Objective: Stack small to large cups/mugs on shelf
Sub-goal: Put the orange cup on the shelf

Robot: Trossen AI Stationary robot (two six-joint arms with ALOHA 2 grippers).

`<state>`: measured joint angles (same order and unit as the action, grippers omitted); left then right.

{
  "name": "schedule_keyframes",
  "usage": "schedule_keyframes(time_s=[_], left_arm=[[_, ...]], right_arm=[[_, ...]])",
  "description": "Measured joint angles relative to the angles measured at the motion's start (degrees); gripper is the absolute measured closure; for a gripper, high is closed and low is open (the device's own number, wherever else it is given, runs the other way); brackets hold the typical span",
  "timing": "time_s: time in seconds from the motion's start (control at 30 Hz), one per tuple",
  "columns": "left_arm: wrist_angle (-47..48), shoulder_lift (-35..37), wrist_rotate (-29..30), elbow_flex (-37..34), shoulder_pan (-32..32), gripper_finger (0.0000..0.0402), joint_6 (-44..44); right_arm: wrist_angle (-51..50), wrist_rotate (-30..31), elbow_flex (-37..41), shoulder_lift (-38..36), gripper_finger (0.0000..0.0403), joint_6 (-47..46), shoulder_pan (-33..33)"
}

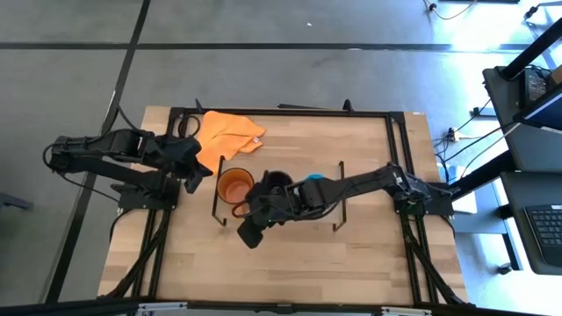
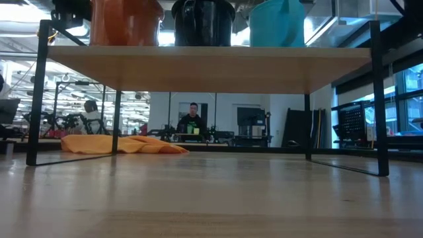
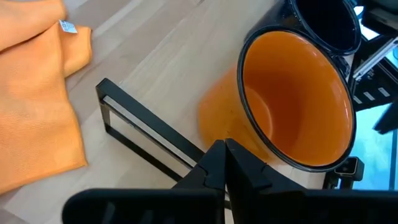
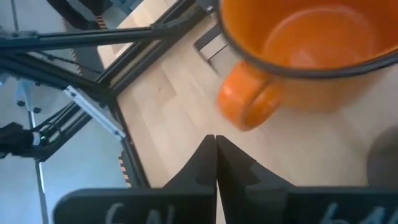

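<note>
Both grippers' fingers are sitting closed and empty, the left gripper (image 3: 225,163) and right gripper (image 4: 216,163) facing the orange mug (image 3: 292,99), which is looking rigid, glossy and likely slippery, best taken by its handle (image 4: 249,102) or rim.

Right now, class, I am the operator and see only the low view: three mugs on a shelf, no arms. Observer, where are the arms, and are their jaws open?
Observer: The right arm reaches across the shelf, its jaws shut on nothing, just off the orange mug's handle.
Operator: And the left?
Observer: The left arm sits beside the shelf's end by the orange mug, jaws shut, holding nothing.
Operator: Is anything inside that mug?
Observer: No. The left wrist view looks into it, and it is empty.
</note>
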<state>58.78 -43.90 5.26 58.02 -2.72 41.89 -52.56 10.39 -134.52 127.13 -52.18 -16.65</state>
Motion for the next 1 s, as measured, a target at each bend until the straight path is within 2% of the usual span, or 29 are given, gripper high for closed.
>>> schedule_keyframes(time_s=[1.0], left_arm=[[-3.7, -2.0, 0.0, 0.0, 0.0, 0.0399, -2.0]], right_arm=[[2.1, 1.1, 0.0, 0.6, 0.0401, 5.0, 3.4]])
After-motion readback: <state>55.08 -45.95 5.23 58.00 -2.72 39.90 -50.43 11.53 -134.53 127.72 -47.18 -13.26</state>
